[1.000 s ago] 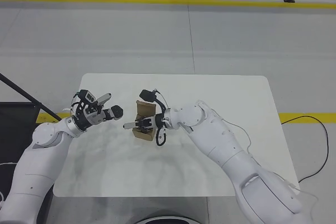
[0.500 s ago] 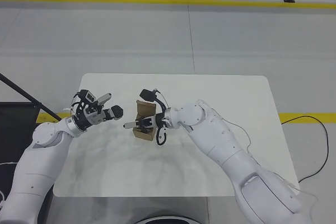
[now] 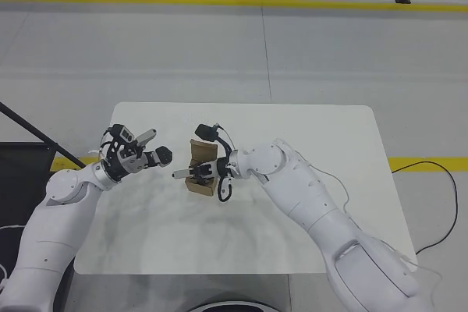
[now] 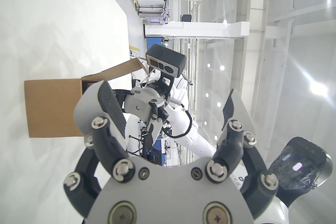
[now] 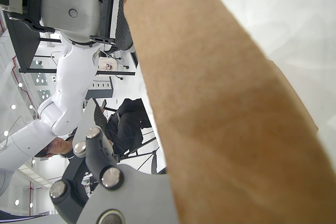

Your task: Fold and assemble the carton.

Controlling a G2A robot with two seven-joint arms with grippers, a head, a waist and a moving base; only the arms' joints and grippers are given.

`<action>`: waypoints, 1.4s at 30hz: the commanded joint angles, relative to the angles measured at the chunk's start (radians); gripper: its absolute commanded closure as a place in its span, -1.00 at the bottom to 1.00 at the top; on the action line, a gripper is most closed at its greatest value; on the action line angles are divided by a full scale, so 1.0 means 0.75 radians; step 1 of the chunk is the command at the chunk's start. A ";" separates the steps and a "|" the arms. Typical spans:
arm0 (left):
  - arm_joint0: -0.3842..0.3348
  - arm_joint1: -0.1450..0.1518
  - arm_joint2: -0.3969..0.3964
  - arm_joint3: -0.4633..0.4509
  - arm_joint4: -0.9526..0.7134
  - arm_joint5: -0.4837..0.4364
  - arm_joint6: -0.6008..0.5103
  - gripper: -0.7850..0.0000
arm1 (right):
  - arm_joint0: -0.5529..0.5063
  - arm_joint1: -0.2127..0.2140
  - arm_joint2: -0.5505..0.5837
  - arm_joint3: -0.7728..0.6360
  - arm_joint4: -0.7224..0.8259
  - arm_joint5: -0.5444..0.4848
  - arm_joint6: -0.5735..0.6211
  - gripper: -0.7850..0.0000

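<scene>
Carton [image 3: 196, 150] [image 4: 52, 107] of brown cardboard sits on the white surface [image 3: 296, 218], left of the middle and somewhat nearer the far edge than the near one. One end is open, with a flap standing out from it. The interior is dark, and what lies in it cannot be made out beyond the right end effector [image 3: 189, 171], which meets the carton at that open end. In the right wrist view a broad cardboard panel [image 5: 223, 104] lies across the end effector. One finger [image 5: 95, 114] stands spread well away from the panel and the other is hidden behind it, so the jaws are wide apart and not clamped on the cardboard.

The left end effector [image 3: 154, 145] [image 4: 170, 107] hangs over the surface between the carton and the left edge, just beside the carton without touching it. Its fingers [image 4: 111, 107] are spread wide and hold nothing.

Compared with the frames from a second ago and half a second ago, nothing has shifted. The carton lies in the same spot with the same flap raised, and both arms keep the same pose and opening.
</scene>
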 commanded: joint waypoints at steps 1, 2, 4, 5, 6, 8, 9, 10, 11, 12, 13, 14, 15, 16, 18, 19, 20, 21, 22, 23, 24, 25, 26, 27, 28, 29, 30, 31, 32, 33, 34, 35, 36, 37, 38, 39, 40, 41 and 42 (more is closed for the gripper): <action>0.001 -0.001 -0.001 -0.002 0.002 0.001 -0.001 -1.00 | 0.001 -0.001 0.001 0.002 -0.004 0.000 0.002 -1.00; 0.002 -0.001 -0.002 -0.003 0.003 0.001 0.000 -1.00 | 0.001 -0.002 0.002 0.003 -0.005 0.000 0.002 -1.00; 0.003 -0.001 -0.004 -0.006 0.004 0.002 0.000 -1.00 | 0.000 -0.003 0.005 0.004 -0.006 -0.005 0.001 -1.00; 0.005 -0.001 -0.005 -0.007 0.004 0.003 0.000 -1.00 | -0.001 -0.003 0.005 0.004 -0.008 -0.007 0.002 -1.00; 0.006 -0.001 -0.006 -0.009 0.008 0.004 0.001 -1.00 | -0.001 -0.004 0.006 0.004 -0.009 -0.007 0.004 -1.00; 0.008 -0.002 -0.008 -0.013 0.009 0.003 0.000 -1.00 | -0.002 -0.003 0.011 -0.005 -0.010 -0.018 -0.003 -1.00; 0.009 -0.002 -0.009 -0.014 0.009 0.003 0.000 -1.00 | -0.003 -0.002 0.016 -0.012 -0.012 -0.028 -0.007 -1.00; 0.010 -0.002 -0.010 -0.016 0.009 0.003 0.000 -1.00 | -0.005 0.001 0.021 -0.021 -0.016 -0.037 -0.010 -1.00; 0.011 -0.002 -0.011 -0.017 0.010 0.004 0.000 -1.00 | -0.008 0.004 0.026 -0.033 -0.022 -0.045 -0.016 -1.00; 0.011 -0.002 -0.012 -0.017 0.010 0.004 0.000 -1.00 | -0.011 0.006 0.030 -0.041 -0.025 -0.050 -0.019 -1.00; 0.012 -0.003 -0.013 -0.019 0.011 0.002 0.001 -1.00 | -0.018 0.012 0.040 -0.059 -0.028 -0.057 -0.024 -1.00; 0.013 -0.003 -0.014 -0.019 0.011 0.002 0.001 -1.00 | -0.023 0.015 0.045 -0.070 -0.032 -0.060 -0.025 -1.00; 0.013 -0.003 -0.015 -0.020 0.012 0.002 0.000 -1.00 | -0.029 0.020 0.053 -0.086 -0.038 -0.064 -0.026 -1.00; 0.014 -0.003 -0.015 -0.021 0.015 0.002 -0.001 -1.00 | -0.038 0.028 0.063 -0.108 -0.048 -0.065 -0.026 -1.00; 0.016 -0.004 -0.016 -0.023 0.015 0.003 -0.001 -1.00 | -0.051 0.038 0.078 -0.141 -0.056 -0.062 -0.023 -1.00; 0.016 -0.004 -0.017 -0.024 0.016 0.003 -0.001 -1.00 | -0.059 0.044 0.087 -0.162 -0.062 -0.059 -0.022 -1.00; 0.017 -0.004 -0.018 -0.025 0.016 0.003 -0.002 -1.00 | -0.072 0.053 0.100 -0.192 -0.070 -0.055 -0.019 -1.00; 0.018 -0.004 -0.018 -0.026 0.015 0.004 -0.003 -1.00 | -0.078 0.057 0.106 -0.207 -0.075 -0.053 -0.018 -1.00; 0.018 -0.004 -0.019 -0.026 0.017 0.004 -0.002 -1.00 | -0.088 0.064 0.117 -0.230 -0.083 -0.050 -0.017 -1.00; 0.019 -0.005 -0.020 -0.027 0.017 0.004 -0.001 -1.00 | -0.099 0.071 0.128 -0.256 -0.090 -0.048 -0.015 -1.00; 0.020 -0.005 -0.021 -0.028 0.018 0.005 -0.001 -1.00 | -0.109 0.079 0.139 -0.282 -0.101 -0.048 -0.015 -1.00; 0.021 -0.005 -0.023 -0.029 0.018 0.005 -0.002 -1.00 | -0.123 0.090 0.155 -0.317 -0.119 -0.045 -0.013 -1.00; 0.022 -0.005 -0.024 -0.030 0.018 0.005 -0.002 -1.00 | -0.129 0.095 0.164 -0.334 -0.127 -0.044 -0.012 -1.00; 0.023 -0.005 -0.026 -0.032 0.019 0.004 -0.002 -1.00 | -0.140 0.103 0.179 -0.361 -0.132 -0.045 -0.008 -1.00; 0.025 -0.005 -0.028 -0.035 0.017 0.005 -0.005 -1.00 | -0.155 0.114 0.199 -0.400 -0.133 -0.055 0.015 -1.00; 0.026 -0.005 -0.029 -0.036 0.017 0.003 -0.006 -1.00 | -0.161 0.120 0.208 -0.420 -0.134 -0.064 0.030 -1.00; 0.028 -0.005 -0.031 -0.039 0.017 0.002 -0.010 -1.00 | -0.171 0.129 0.223 -0.447 -0.133 -0.078 0.058 -1.00; 0.029 -0.004 -0.032 -0.045 0.014 -0.006 -0.027 -1.00 | -0.183 0.141 0.245 -0.482 -0.130 -0.095 0.094 -1.00; 0.030 -0.004 -0.033 -0.047 0.011 -0.014 -0.040 -1.00 | -0.189 0.147 0.254 -0.501 -0.135 -0.104 0.113 -1.00; 0.032 -0.004 -0.035 -0.047 0.012 -0.026 -0.060 -1.00 | -0.198 0.157 0.267 -0.528 -0.152 -0.112 0.135 -1.00; 0.034 -0.003 -0.036 -0.051 0.013 -0.046 -0.086 -1.00 | -0.215 0.169 0.286 -0.571 -0.182 -0.113 0.143 -1.00; 0.035 -0.003 -0.037 -0.054 0.010 -0.057 -0.102 -1.00 | -0.227 0.175 0.295 -0.595 -0.195 -0.110 0.144 -1.00; 0.038 -0.003 -0.039 -0.058 0.003 -0.079 -0.134 -1.00 | -0.252 0.188 0.315 -0.646 -0.225 -0.088 0.147 -1.00; 0.038 -0.002 -0.041 -0.060 0.007 -0.094 -0.157 -1.00 | -0.252 0.188 0.315 -0.646 -0.225 -0.088 0.147 -1.00; 0.037 -0.001 -0.043 -0.064 0.017 -0.108 -0.173 -1.00 | -0.252 0.188 0.315 -0.646 -0.225 -0.088 0.147 -1.00; 0.041 0.002 -0.048 -0.070 0.040 -0.135 -0.195 -1.00 | -0.252 0.188 0.315 -0.646 -0.225 -0.088 0.147 -1.00; 0.043 0.003 -0.049 -0.077 0.050 -0.146 -0.204 -1.00 | -0.252 0.188 0.315 -0.646 -0.225 -0.088 0.147 -1.00; 0.043 0.003 -0.049 -0.077 0.050 -0.146 -0.204 -1.00 | -0.252 0.188 0.315 -0.646 -0.225 -0.088 0.147 -1.00; 0.043 0.003 -0.049 -0.077 0.050 -0.146 -0.204 -1.00 | -0.252 0.188 0.315 -0.646 -0.225 -0.088 0.147 -1.00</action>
